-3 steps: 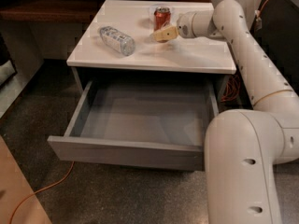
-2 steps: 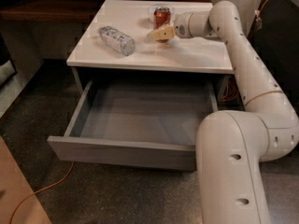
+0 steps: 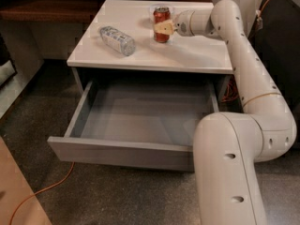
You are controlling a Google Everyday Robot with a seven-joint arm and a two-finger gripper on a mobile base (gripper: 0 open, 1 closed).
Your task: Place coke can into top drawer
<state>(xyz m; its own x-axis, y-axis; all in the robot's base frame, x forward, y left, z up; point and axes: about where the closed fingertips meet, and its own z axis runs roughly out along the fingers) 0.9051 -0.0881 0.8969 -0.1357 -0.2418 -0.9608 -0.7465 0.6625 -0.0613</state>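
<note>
The coke can [image 3: 161, 14] is red with a silver top and stands upright at the back middle of the white cabinet top [image 3: 187, 55]. My gripper [image 3: 165, 27] reaches in from the right at the can's height, and its tan tip overlaps the can's front. The top drawer [image 3: 140, 121] is pulled wide open below the cabinet top. Its grey inside holds nothing. My arm runs from the lower right up past the drawer's right side.
A clear crinkled plastic bottle [image 3: 117, 40] lies on its side on the cabinet top, left of the can. An orange cable [image 3: 47, 191] runs over the speckled floor at the lower left. A dark wooden shelf [image 3: 47, 8] stands behind at the left.
My gripper has moved a little back toward the can, from just in front of it to overlapping its front. The can, bottle and drawer have not moved.
</note>
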